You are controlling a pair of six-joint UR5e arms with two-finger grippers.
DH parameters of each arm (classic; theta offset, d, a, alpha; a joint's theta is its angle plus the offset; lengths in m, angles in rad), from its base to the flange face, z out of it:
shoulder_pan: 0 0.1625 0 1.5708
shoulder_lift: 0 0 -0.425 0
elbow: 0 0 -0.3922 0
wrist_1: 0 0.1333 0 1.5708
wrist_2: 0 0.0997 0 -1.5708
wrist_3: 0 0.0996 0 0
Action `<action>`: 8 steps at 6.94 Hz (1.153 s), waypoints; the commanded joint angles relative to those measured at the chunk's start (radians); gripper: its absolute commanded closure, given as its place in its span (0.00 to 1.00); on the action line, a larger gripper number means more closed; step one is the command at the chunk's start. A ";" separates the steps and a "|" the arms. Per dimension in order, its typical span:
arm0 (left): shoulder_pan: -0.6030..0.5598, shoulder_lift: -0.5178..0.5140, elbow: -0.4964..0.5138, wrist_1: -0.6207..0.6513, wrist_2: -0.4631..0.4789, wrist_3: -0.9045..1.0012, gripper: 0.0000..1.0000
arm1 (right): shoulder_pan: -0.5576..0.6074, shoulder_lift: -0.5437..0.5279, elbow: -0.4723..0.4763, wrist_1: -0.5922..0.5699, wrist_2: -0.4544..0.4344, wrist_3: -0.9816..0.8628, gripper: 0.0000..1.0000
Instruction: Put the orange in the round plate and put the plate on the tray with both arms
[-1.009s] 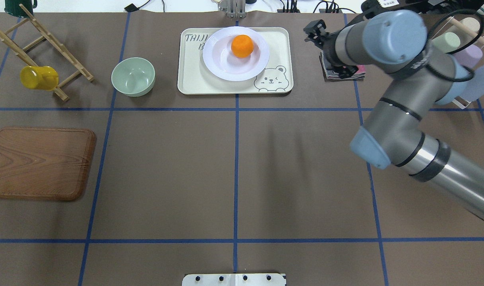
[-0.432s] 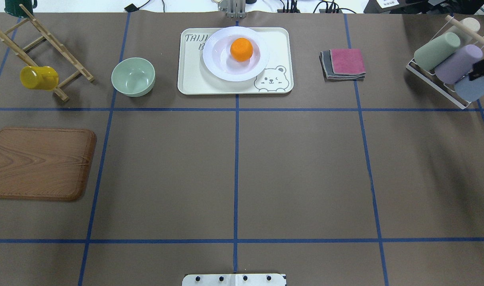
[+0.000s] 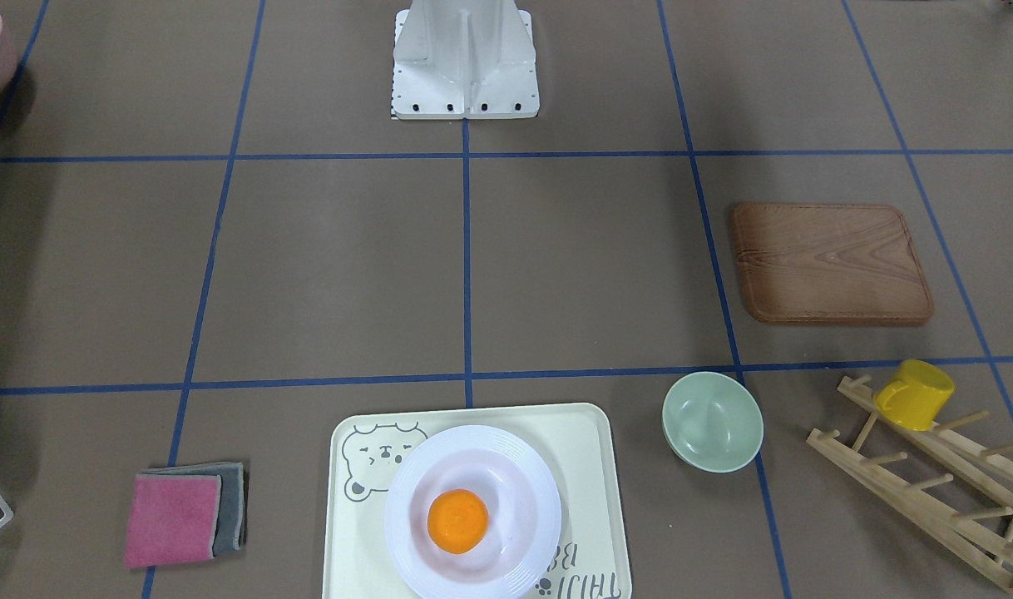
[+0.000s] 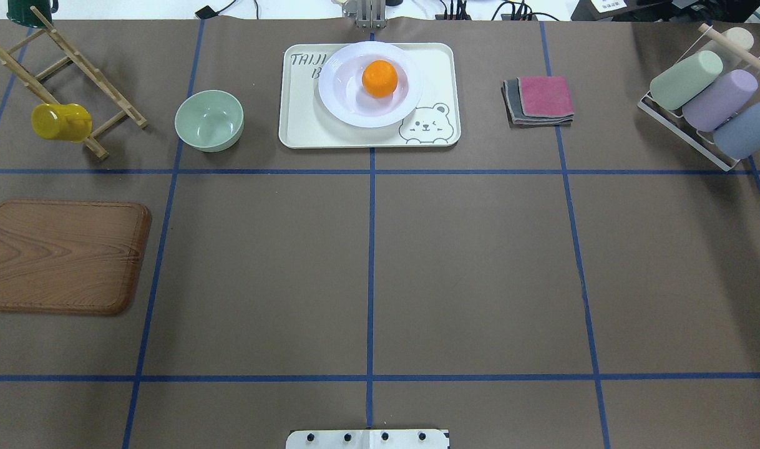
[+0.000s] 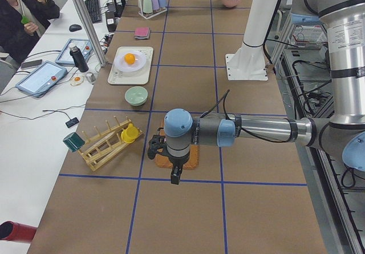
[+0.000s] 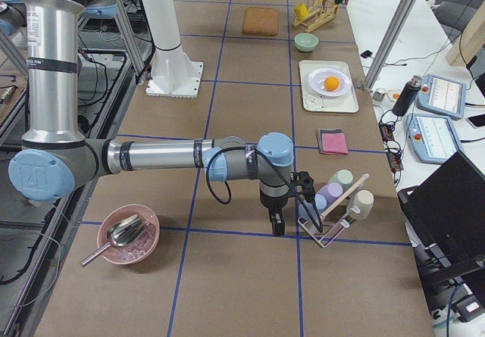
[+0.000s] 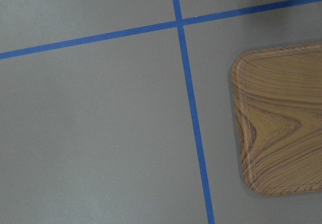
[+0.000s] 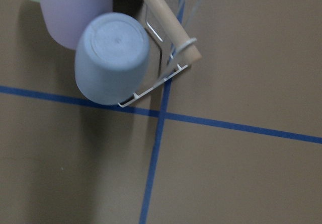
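Note:
The orange (image 4: 380, 78) (image 3: 457, 521) lies in the middle of the white round plate (image 4: 355, 118) (image 3: 402, 499). The plate sits on the cream bear tray (image 4: 305, 125) (image 3: 581, 449) at the table's far middle. No arm is near them. My left gripper (image 5: 175, 177) shows only in the left side view, hanging over the wooden board's edge at the table's left end. My right gripper (image 6: 277, 226) shows only in the right side view, pointing down beside the cup rack. I cannot tell whether either is open or shut.
A pale green bowl (image 4: 209, 120) stands left of the tray, folded cloths (image 4: 540, 100) right of it. A yellow mug (image 4: 60, 121) hangs on a wooden rack, a wooden board (image 4: 62, 255) lies at the left, and a cup rack (image 4: 704, 100) stands far right. A pink bowl (image 6: 127, 235) holds a spoon.
My right arm, which was reaching near the folded cloths, has pulled back to the right and left the overhead view. Orange, plate and tray have not moved.

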 commanded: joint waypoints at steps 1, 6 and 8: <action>0.000 0.002 0.001 0.000 0.000 0.000 0.01 | 0.026 -0.037 0.017 -0.057 0.058 -0.058 0.00; -0.001 0.004 0.000 -0.003 0.001 0.000 0.01 | 0.026 -0.059 -0.015 -0.060 0.155 -0.055 0.00; -0.001 0.004 -0.003 -0.003 0.002 0.000 0.01 | 0.026 -0.070 -0.015 -0.055 0.152 -0.055 0.00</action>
